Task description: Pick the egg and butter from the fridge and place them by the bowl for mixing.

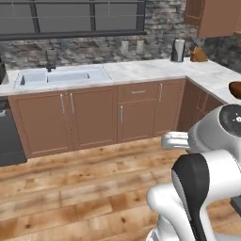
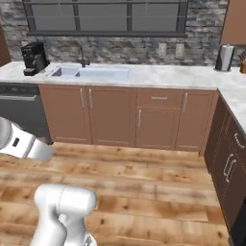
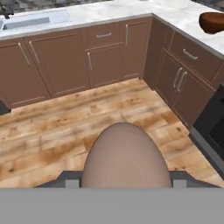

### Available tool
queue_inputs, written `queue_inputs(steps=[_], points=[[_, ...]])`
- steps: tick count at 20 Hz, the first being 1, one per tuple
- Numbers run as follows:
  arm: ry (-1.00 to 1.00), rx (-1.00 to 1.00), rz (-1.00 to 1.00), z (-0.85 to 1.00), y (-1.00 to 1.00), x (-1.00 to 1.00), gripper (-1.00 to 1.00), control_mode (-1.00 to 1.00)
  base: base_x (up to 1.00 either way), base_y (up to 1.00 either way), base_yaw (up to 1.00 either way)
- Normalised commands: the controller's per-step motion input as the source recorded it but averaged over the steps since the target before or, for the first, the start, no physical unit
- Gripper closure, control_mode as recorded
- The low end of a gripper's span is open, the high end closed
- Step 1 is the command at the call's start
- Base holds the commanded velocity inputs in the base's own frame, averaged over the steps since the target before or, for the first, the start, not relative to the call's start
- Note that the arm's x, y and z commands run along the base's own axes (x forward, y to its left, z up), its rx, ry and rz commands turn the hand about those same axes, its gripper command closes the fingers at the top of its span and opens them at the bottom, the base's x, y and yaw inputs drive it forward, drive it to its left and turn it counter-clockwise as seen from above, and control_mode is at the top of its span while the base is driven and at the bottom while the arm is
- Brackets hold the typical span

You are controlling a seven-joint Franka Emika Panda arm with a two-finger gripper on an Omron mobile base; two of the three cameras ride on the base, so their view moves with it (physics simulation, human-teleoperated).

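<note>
Brown-pink smooth egg (image 3: 125, 155) clamped between the fingers (image 3: 72, 183), above wood floor (image 3: 52, 131).

Egg (image 3: 125, 155) between gripper (image 3: 124, 181) fingertips, over floor (image 3: 65, 127). Bowl (image 3: 212, 22) on counter (image 3: 175, 13), right leg of the L, above drawers. Sink (image 1: 59, 75) set in counter's back run, left; knife block (image 1: 198, 55) in far corner by paper towel holder.

Open wood floor (image 3: 52, 118) before corner cabinets (image 3: 105, 57)
</note>
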Motion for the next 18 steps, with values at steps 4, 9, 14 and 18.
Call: queue_inputs(steps=[4, 9, 14, 18], points=[[0.00, 0.00, 0.00, 0.00, 0.00, 0.00, 1.00, 1.00, 1.00, -0.03, -0.25], [0.00, 0.00, 0.00, 0.00, 0.00, 0.00, 1.00, 1.00, 1.00, 0.00, -0.36], [0.00, 0.00, 0.00, 0.00, 0.00, 0.00, 1.00, 1.00, 1.00, 0.00, -0.50], [0.00, 0.00, 0.00, 0.00, 0.00, 0.00, 1.00, 1.00, 1.00, 0.00, -0.55]])
